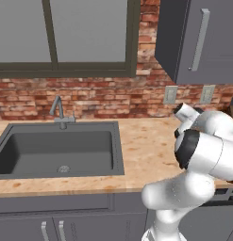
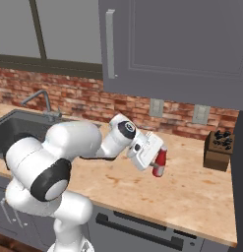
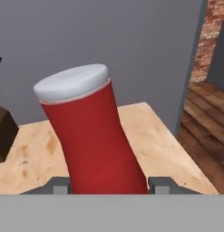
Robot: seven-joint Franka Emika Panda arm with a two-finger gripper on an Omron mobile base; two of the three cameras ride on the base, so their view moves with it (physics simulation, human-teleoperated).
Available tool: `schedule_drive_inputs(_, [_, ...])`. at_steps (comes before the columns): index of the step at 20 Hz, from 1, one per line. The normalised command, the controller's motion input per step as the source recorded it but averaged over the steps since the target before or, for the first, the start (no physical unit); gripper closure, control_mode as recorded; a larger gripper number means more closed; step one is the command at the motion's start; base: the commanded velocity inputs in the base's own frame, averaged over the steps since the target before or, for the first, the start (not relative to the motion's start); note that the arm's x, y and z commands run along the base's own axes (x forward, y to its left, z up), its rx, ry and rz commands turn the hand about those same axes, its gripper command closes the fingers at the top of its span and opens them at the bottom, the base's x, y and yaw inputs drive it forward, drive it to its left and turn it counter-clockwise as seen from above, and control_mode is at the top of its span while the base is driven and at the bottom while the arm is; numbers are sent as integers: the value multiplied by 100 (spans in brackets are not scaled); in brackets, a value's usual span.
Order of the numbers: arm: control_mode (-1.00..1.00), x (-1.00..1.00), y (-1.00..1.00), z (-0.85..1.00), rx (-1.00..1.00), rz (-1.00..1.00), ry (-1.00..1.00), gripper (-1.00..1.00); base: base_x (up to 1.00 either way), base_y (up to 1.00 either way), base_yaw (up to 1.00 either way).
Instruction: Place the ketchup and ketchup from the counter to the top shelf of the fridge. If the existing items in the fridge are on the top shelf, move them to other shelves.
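Clearly the gripper point(image 2: 159, 165) has its fingers clamped on the bright red ketchup bottle point(image 2: 160, 163), one on each side of the bottle's lower body. In the hand view the bottle point(image 3: 97, 140) has a white cap and leans to the left, and the two grey finger pads point(image 3: 164, 185) press against its sides at the bottom of the picture.

From the right base view, the bottle hangs just above the counter point(image 2: 192, 192), over the stretch between the sink point(image 2: 15, 129) and the counter's right end. I cannot tell whether its base touches the wood or sits a little clear of it. The white arm reaches forward and to the right from the robot's body, with the hand turned so the bottle stands nearly upright, cap up.

Near the back right corner of the counter stands a small brown block point(image 2: 217, 150) with dark handles sticking out of its top, well apart from the bottle. Behind it, two outlets point(image 2: 156, 107) sit in the brick wall point(image 2: 69, 101). A grey upper cabinet point(image 2: 172, 44) with a long vertical handle hangs over this part of the counter.

The left base view shows the dark sink basin point(image 1: 56, 148) set into the counter's left half, with a faucet point(image 1: 59, 112) at its back edge.
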Motion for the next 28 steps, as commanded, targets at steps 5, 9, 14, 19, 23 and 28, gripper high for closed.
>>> schedule_drive_inputs(5, [-100,-49,56,100,-1,3,-15,100,0,0,0])
schedule_drive_inputs(9, [-100,-59,59,100,-4,7,-14,100,0,0,0])
schedule_drive_inputs(14, [-100,-58,46,100,-5,7,-12,100,0,0,0])
schedule_drive_inputs(19, [-100,-51,42,96,-5,12,-6,100,0,0,0])
schedule_drive_inputs(23, [-100,-35,31,64,0,15,0,100,0,0,0])
schedule_drive_inputs(28, [-100,-29,27,25,0,16,0,100,0,0,0])
